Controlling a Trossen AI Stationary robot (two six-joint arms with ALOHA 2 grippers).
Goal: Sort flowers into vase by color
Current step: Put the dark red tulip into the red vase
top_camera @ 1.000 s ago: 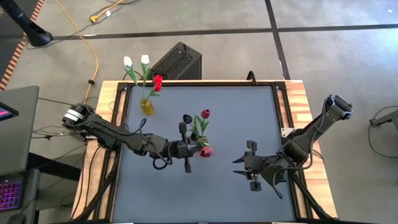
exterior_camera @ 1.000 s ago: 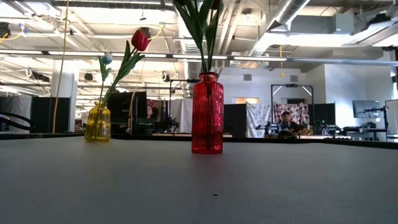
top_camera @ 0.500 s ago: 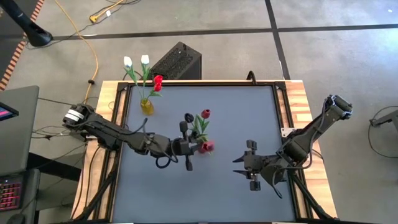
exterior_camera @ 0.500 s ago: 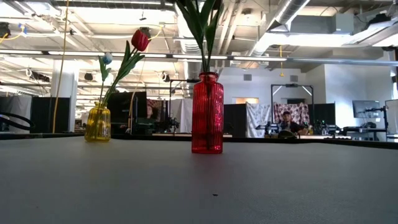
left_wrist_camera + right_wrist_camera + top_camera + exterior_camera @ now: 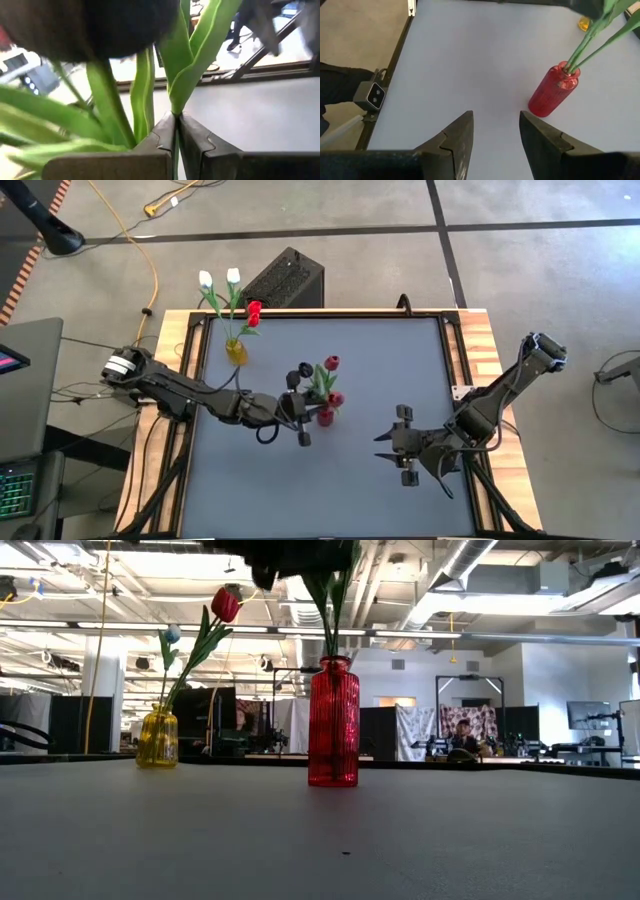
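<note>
Left gripper (image 5: 297, 408) just beside red vase (image 5: 324, 416), fingers pinched tight on tulip stem (image 5: 175, 112), red tulip head (image 5: 335, 399) over vase mouth. Looks like insertion step; next: lower stem in, let go. Right gripper (image 5: 400, 445) parked well right of vase, fingers apart.

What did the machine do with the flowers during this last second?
The left pincer, shut on a red tulip's stem, carried the flower from beside the red vase toward the yellow-vase end, bringing the bloom down over the red vase. In the low view its dark shape now shows above the vase. The right pincer, open, the yellow vase and its flowers stayed put.
</note>
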